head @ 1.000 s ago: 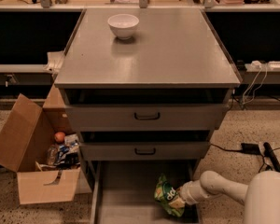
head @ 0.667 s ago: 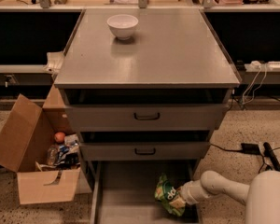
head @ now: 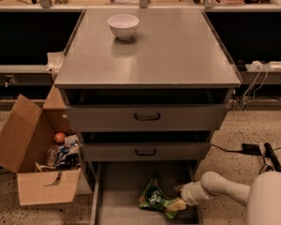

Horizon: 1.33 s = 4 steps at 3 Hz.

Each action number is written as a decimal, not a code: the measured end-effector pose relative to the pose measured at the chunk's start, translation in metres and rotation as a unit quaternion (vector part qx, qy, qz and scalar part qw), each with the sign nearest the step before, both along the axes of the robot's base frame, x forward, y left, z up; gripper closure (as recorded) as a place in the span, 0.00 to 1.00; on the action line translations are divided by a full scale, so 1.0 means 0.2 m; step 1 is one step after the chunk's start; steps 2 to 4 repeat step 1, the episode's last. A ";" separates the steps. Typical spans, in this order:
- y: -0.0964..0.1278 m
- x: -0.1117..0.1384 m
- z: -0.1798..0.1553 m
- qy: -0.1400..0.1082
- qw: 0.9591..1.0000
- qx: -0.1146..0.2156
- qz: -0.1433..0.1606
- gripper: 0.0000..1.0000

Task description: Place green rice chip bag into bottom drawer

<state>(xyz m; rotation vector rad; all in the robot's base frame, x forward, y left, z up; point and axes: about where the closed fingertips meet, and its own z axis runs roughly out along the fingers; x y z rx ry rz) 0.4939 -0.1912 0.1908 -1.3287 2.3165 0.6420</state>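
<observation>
The green rice chip bag (head: 153,199) lies on the grey floor of the pulled-out bottom drawer (head: 126,179), right of its middle. My gripper (head: 178,196), on a white arm coming in from the lower right, is low inside the drawer at the bag's right end. Its fingers stand apart. The lower fingertip (head: 177,204) touches the bag's right corner, and the bag rests on the drawer floor.
A white bowl (head: 123,26) stands on the cabinet top (head: 178,55). The two upper drawers (head: 146,117) are slightly open above the arm. An open cardboard box (head: 33,165) with clutter sits on the floor to the left. Cables and a power strip (head: 267,65) lie at the right.
The bag has shifted left and dropped from a more upright pose at the gripper to lying flatter on the drawer floor. The arm has barely moved.
</observation>
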 end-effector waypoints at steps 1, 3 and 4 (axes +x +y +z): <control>0.01 -0.03 0.10 -0.019 0.998 0.058 0.010 0.00; 0.01 -0.03 0.10 -0.019 0.998 0.058 0.010 0.00; 0.01 -0.03 0.10 -0.019 0.998 0.058 0.010 0.00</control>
